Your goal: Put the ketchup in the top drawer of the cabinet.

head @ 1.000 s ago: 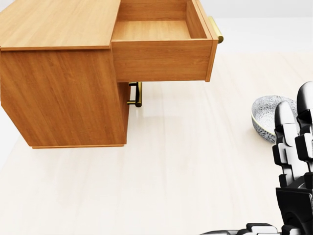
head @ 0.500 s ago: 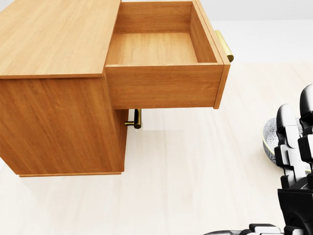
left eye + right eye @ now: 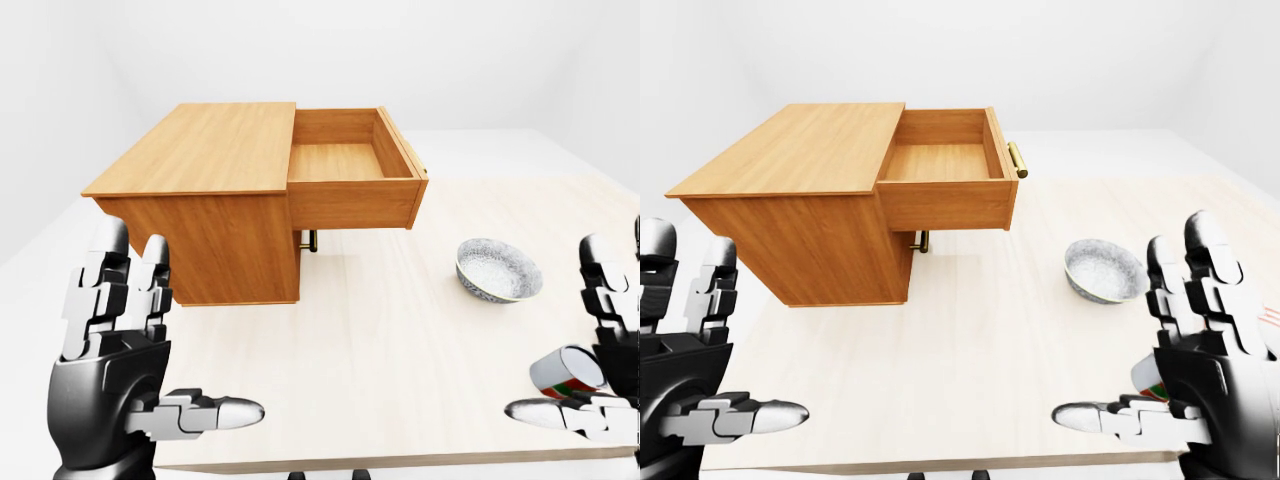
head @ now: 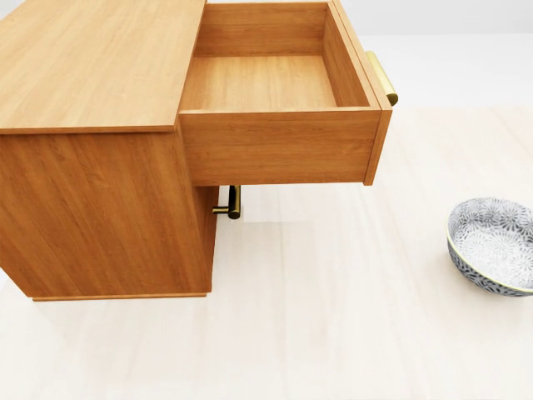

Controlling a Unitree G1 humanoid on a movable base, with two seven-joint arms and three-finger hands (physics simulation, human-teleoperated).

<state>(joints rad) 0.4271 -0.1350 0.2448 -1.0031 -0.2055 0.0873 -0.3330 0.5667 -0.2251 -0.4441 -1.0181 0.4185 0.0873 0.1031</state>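
The ketchup (image 3: 568, 370) is a red, white and green bottle lying on its side on the pale table at the lower right of the left-eye view. My right hand (image 3: 1130, 330) is open just beside it, fingers up and thumb pointing left, and hides most of the bottle in the right-eye view. My left hand (image 3: 180, 330) is open at the lower left, holding nothing. The wooden cabinet (image 3: 200, 190) stands at the upper left. Its top drawer (image 4: 266, 83) is pulled out and has nothing in it.
A patterned grey bowl (image 3: 498, 270) sits on the table between the drawer and my right hand. A brass handle (image 4: 381, 77) sticks out of the drawer's face, and a lower handle (image 4: 231, 202) shows under it. The table's near edge (image 3: 400, 462) runs along the bottom.
The camera first moved, bringing the cabinet nearer in the head view. Since half a second ago my right hand has dropped out of that view, uncovering the whole bowl.
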